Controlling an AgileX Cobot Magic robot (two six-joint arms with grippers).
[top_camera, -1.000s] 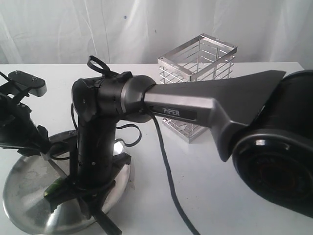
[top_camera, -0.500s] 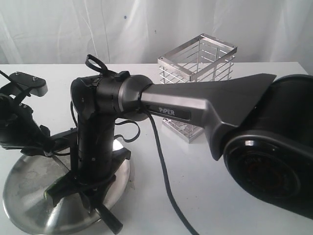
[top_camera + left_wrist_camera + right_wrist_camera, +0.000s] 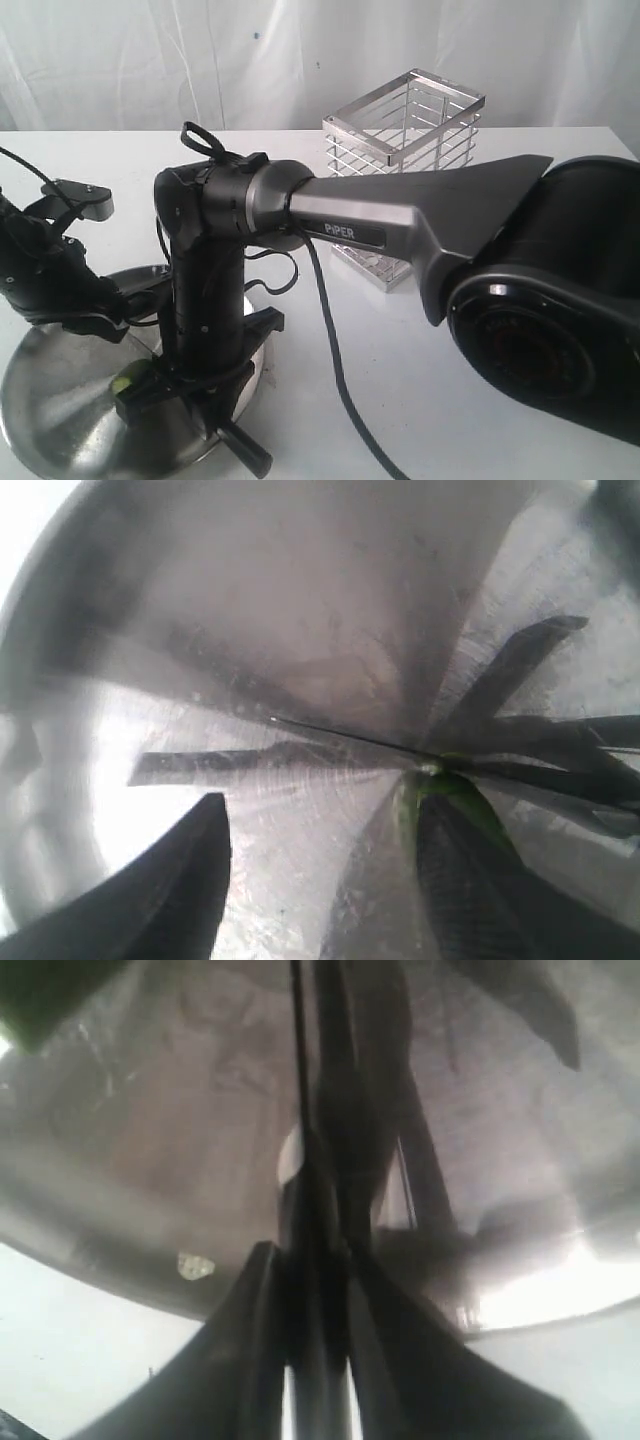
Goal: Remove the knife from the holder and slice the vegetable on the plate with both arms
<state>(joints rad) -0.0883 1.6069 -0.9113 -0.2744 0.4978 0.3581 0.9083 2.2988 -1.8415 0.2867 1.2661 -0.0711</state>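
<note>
The steel plate [image 3: 60, 430] lies at the front left. On it a bit of the green vegetable [image 3: 130, 380] shows beside my right gripper [image 3: 190, 400], which points down over the plate. That gripper [image 3: 318, 1260] is shut on the knife, whose black handle [image 3: 320, 1300] sits between its fingers, thin blade [image 3: 297, 1050] running out over the plate. My left gripper [image 3: 120, 320] is low at the plate's far left and stands open [image 3: 320, 810]. One finger [image 3: 470, 880] lies against the vegetable [image 3: 450, 795]; the blade edge [image 3: 340, 738] meets its tip. The holder [image 3: 405, 190] stands behind.
The right arm's long grey "PiPER" link [image 3: 400, 225] and its black cable [image 3: 335, 360] cross the table from the right. The table's back edge meets a white curtain [image 3: 300, 60].
The left arm has shifted right and lower over the plate. The right gripper with the knife has moved slightly right and down, and the vegetable shows again beside it.
</note>
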